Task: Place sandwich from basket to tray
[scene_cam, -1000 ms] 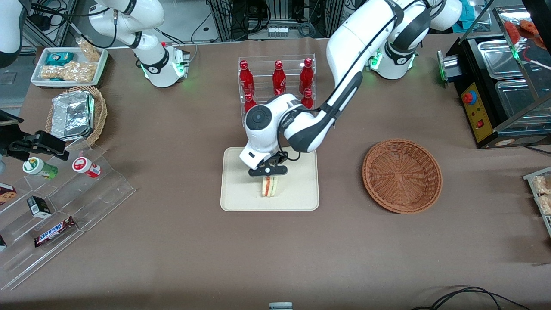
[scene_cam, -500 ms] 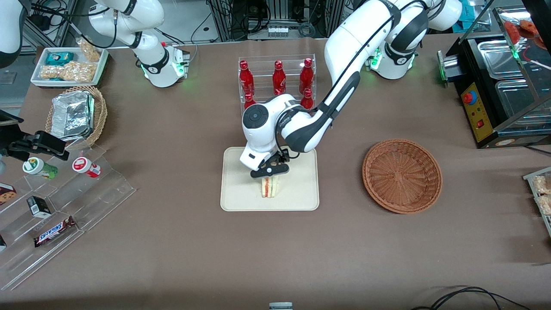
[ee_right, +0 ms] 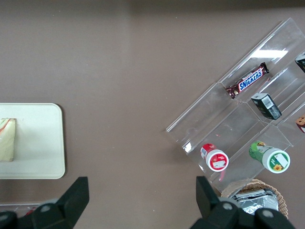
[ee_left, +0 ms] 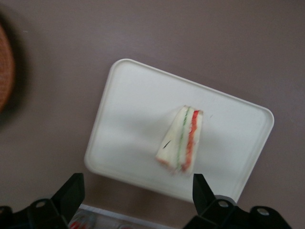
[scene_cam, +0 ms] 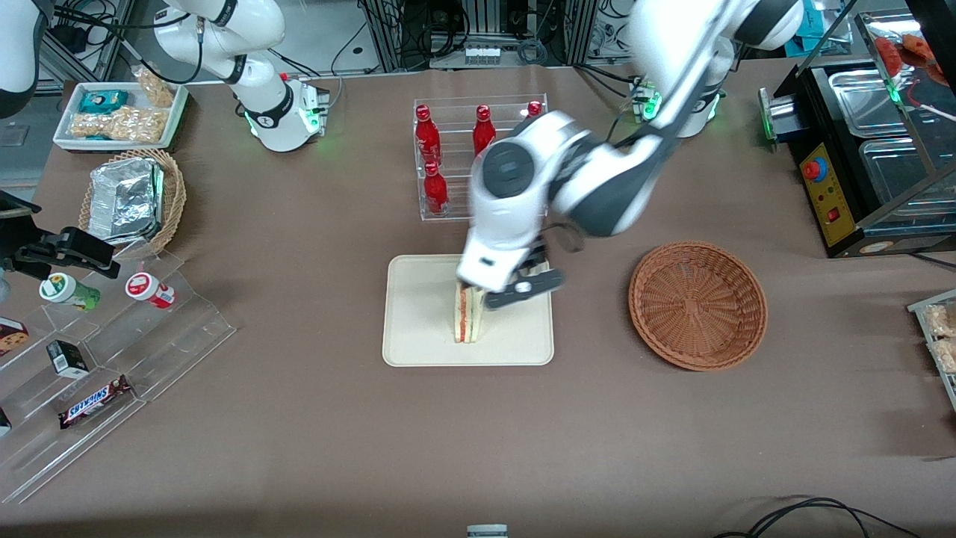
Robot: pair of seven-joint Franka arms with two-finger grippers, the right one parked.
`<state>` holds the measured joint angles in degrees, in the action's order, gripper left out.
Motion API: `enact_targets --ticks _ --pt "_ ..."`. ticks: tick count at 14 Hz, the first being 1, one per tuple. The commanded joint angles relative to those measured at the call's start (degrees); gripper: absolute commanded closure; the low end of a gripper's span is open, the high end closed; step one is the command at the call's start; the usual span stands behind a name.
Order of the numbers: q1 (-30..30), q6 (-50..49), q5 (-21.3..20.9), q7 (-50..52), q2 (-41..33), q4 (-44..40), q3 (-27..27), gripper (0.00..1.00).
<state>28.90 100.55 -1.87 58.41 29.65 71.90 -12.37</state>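
The sandwich (scene_cam: 468,316), a white bread wedge with a red and green filling stripe, stands on its own on the cream tray (scene_cam: 418,345). It also shows in the left wrist view (ee_left: 181,140) on the tray (ee_left: 128,119), and in the right wrist view (ee_right: 6,140) on the tray (ee_right: 40,143). My left gripper (scene_cam: 520,290) is open and empty, raised above the tray's edge farther from the camera. Its black fingertips (ee_left: 71,193) are spread wide, high over the tray. The round reddish-brown wicker basket (scene_cam: 697,304) sits beside the tray, toward the working arm's end, with nothing in it.
A clear rack of red bottles (scene_cam: 433,161) stands farther from the camera than the tray. A clear stepped snack display (scene_cam: 112,351) and a tan basket of foil packets (scene_cam: 131,198) lie toward the parked arm's end. A black appliance (scene_cam: 844,172) stands at the working arm's end.
My left gripper has let go of the sandwich, opened, and risen up and a little toward the wicker basket. The sandwich stays standing on the tray.
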Motion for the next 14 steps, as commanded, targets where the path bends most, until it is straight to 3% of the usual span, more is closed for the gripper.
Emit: enact_targets --ticks 1,5,9,12,14 --pt "-7.60 -8.14 4.86 -9.08 -9.33 6.14 -0.37 0.00" --pt "-20.07 -22.47 4.51 -23.83 -15.14 6.14 -0.11 0.00" --pt "-32.21 -28.29 2.93 -31.51 -17.52 5.79 -0.11 0.00" --pt "-32.67 -29.09 -2.07 -33.53 -18.93 5.44 -0.02 0.00" --pt "-33.46 -29.27 -2.61 -36.51 -19.28 5.53 -0.02 0.00"
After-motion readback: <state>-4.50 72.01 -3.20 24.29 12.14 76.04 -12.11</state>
